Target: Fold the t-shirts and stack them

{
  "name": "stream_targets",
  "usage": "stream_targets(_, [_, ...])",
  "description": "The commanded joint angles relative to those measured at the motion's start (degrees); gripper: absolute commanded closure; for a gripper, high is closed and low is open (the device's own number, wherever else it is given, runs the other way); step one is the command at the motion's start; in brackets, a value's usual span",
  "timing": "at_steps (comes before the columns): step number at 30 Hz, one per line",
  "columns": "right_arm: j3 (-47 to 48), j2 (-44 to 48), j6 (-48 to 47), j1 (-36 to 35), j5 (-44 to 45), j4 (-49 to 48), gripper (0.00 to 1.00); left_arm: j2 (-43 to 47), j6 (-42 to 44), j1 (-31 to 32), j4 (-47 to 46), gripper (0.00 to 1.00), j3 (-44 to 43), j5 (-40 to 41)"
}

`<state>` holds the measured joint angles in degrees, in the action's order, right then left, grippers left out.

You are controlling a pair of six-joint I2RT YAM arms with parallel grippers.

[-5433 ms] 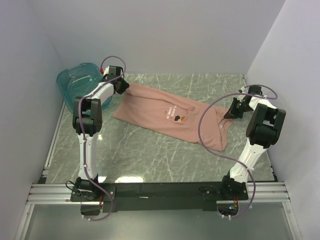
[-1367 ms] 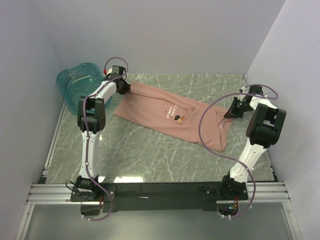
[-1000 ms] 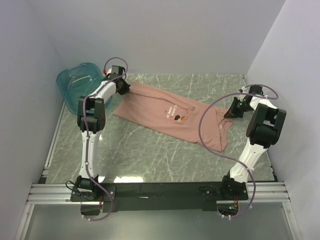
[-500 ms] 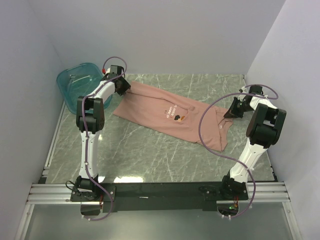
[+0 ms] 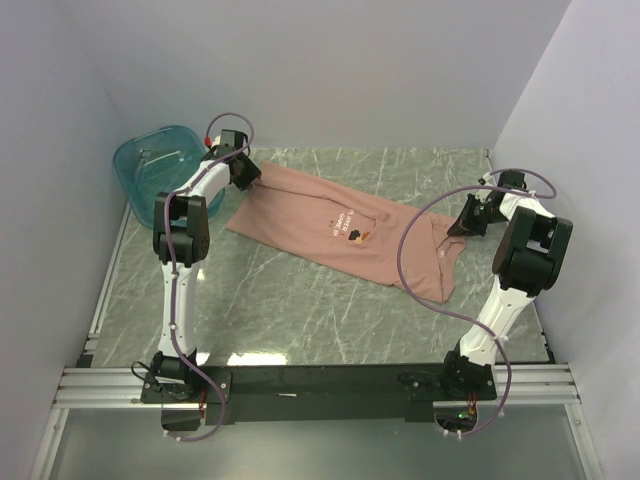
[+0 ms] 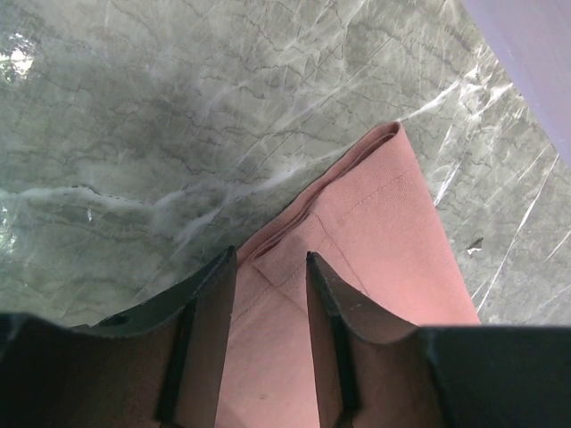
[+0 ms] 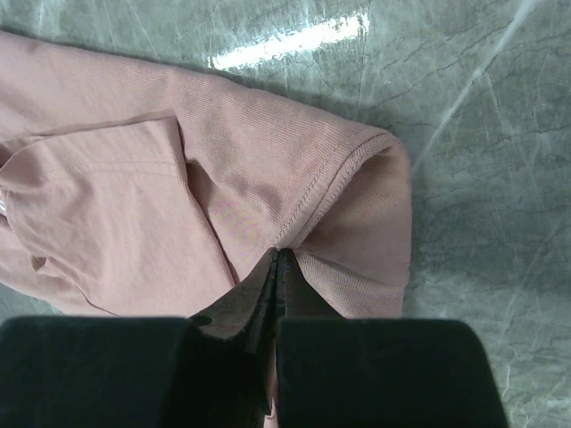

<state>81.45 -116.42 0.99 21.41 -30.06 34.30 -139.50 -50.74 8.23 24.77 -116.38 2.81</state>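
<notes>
Roughly, this is the folding stage: the t-shirt (image 5: 340, 225) lies mostly flat on the table (image 5: 300, 310), stretched between the two hands, with one long side and its sleeve folded in over the front and nothing stacked. The left gripper (image 5: 248, 176) sits at one end of the shirt with its jaws spread. In the left wrist view the cloth corner lies between and just ahead of the fingers (image 6: 210, 330), which straddle it without squeezing. A small doubled-over flap sits right at the tips and the seam edge runs away from the hand. The right gripper (image 5: 462, 224) is at the other end with its jaws pressed together, pinching a hemmed edge of the shirt. In the right wrist view the fabric puckers into the closed tips and the rest of the shirt fans out ahead and to the left of that hand. A teal tub (image 5: 150, 165) stands just left of the left gripper, off the shirt. Judgement: the left corner is laid down while the right end is held, so the next move probably needs the left hand to get a fresh grip on a corner or edge, then both hands to carry one side over the other. Watch that the left tips catch the full cloth thickness rather than only the little flap, and that the right pinch doesn't drag the shirt crooked.
</notes>
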Motion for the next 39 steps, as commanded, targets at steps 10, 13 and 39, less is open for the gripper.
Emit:
stream_targets(10, [1.6, 0.3, -0.5, 0.6, -1.0, -0.1, 1.0, -2.2, -1.9, 0.2, -0.3, 0.66, -2.8, -1.7])
stream_targets(13, [1.6, 0.5, -0.5, 0.6, -1.0, -0.1, 1.0, -2.3, -2.1, 0.2, -0.3, 0.73, -3.2, -1.7])
stream_targets(39, [1.3, 1.0, -1.9, 3.8, 1.9, -0.1, 1.0, 2.7, 1.5, -3.0, -1.0, 1.0, 0.7, -0.2])
